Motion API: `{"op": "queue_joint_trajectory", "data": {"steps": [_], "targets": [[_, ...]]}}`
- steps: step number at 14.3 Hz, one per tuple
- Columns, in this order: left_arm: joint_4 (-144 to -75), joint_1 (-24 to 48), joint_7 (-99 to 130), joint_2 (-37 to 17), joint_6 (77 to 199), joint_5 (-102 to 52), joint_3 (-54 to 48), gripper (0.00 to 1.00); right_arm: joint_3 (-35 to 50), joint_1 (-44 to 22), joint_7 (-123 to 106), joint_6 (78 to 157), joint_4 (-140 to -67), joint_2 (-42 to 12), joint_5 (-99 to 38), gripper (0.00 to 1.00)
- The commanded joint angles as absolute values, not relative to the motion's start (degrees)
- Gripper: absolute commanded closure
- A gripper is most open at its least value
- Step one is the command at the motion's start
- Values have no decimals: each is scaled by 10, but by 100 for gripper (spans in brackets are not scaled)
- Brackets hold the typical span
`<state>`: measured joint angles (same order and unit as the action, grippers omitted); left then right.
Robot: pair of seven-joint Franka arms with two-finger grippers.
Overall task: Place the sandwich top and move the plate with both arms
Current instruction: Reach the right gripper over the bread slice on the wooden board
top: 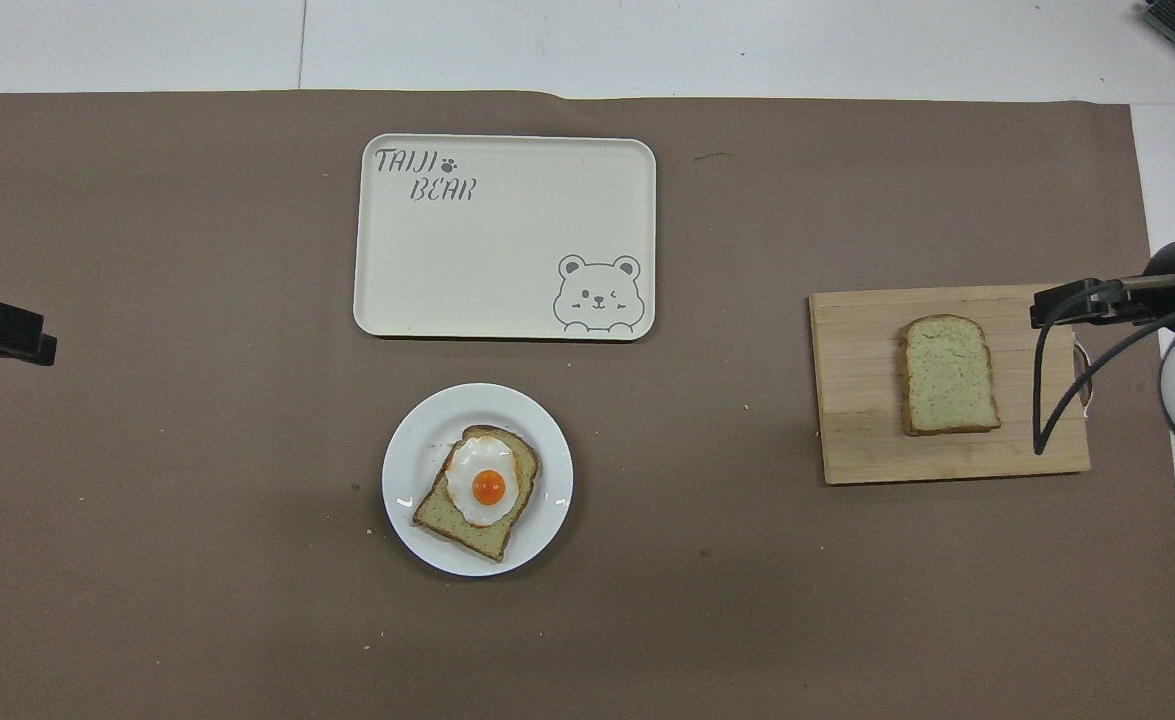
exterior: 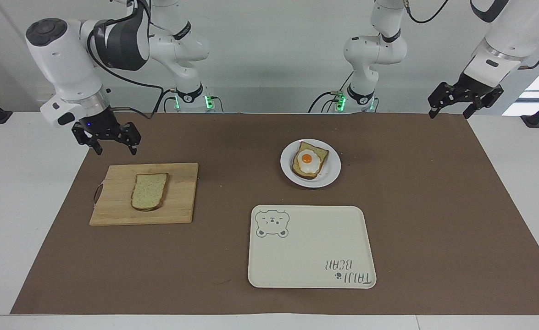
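Where it lies on board (exterior: pixel 180 192), sandwich top (exterior: pixel 149 191): pale, speckled, brown-crusted.

White table (exterior: pixel 3 192): brown mat (exterior: pixel 434 206), apparently paper, covers most.

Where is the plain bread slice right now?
The sandwich top lies flat on the wooden cutting board toward the right arm's end of the table, with the right gripper raised above the board's edge.
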<state>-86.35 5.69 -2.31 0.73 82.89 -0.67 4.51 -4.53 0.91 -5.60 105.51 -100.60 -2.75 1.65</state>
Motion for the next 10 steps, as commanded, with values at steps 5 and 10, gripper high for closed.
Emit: {"op": "queue_joint_trajectory", "data": {"steps": [5, 10], "targets": [[-876, 54, -25, 19, 825, 0, 42, 0, -40, 33, -108, 1164, -1068, -76, -5, 0], [-875, 54, -25, 19, 825, 0, 42, 0, -40, 46, -137, 1219, -1097, -112, -36, 0]]}}
